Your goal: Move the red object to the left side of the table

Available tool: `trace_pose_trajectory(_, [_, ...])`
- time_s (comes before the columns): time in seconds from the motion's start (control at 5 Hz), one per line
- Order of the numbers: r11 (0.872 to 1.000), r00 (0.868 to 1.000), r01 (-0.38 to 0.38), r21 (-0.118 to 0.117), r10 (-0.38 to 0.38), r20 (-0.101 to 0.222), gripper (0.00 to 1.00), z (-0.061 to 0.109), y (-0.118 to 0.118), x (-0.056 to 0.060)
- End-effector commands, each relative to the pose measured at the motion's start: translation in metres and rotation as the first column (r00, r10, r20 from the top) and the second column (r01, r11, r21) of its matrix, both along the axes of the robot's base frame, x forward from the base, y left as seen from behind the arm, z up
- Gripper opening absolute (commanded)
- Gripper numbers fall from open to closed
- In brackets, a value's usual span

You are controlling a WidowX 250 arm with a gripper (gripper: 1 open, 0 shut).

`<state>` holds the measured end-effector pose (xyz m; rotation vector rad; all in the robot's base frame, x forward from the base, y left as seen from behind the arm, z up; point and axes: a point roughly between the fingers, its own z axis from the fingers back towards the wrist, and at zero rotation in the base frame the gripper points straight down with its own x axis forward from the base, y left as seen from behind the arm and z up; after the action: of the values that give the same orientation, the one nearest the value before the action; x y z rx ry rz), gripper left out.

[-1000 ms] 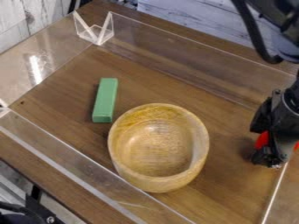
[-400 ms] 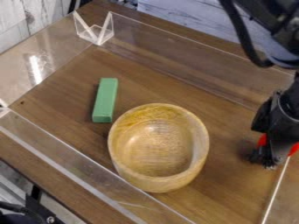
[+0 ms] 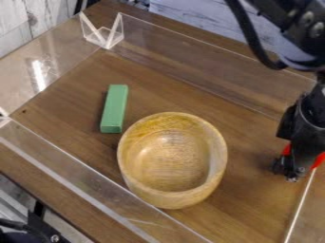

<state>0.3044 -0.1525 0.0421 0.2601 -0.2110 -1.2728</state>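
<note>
Left to right: green block is lying left of center, wooden bowl is sitting center-bottom, and your gripper is hovering released at right edge, with red object showing between its fingers.

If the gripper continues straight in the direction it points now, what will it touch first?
The gripper points steeply down at the right edge of the table. It would probably first meet the red shape between its jaws, perhaps the red object, then the tabletop. Depth is unclear here.
</note>
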Motion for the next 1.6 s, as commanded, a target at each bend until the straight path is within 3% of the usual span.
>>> trace_pose_trajectory(0.0, [0.999, 0.997, 0.001, -0.034, 0.001, 0.072, 0.00, 0.036, 0.001, 0.008])
trace_pose_trajectory(0.2, [1.000, 0.996, 0.004, -0.015, -0.003, 0.090, 0.00, 0.061, 0.017, 0.014])
trace_pose_trajectory(0.4, [0.998, 0.992, -0.054, 0.029, 0.050, 0.119, 0.00, 0.091, 0.047, 0.022])
trace_pose_trajectory(0.6, [0.989, 0.982, -0.136, 0.059, 0.127, 0.137, 0.00, 0.109, 0.086, 0.026])
trace_pose_trajectory(0.8, [0.977, 0.971, -0.202, 0.068, 0.191, 0.144, 0.00, 0.111, 0.116, 0.034])
trace_pose_trajectory(1.0, [0.972, 0.966, -0.226, 0.070, 0.214, 0.145, 0.00, 0.111, 0.122, 0.040])
trace_pose_trajectory(1.4, [0.933, 0.928, -0.353, 0.072, 0.339, 0.151, 0.00, 0.108, 0.146, 0.049])
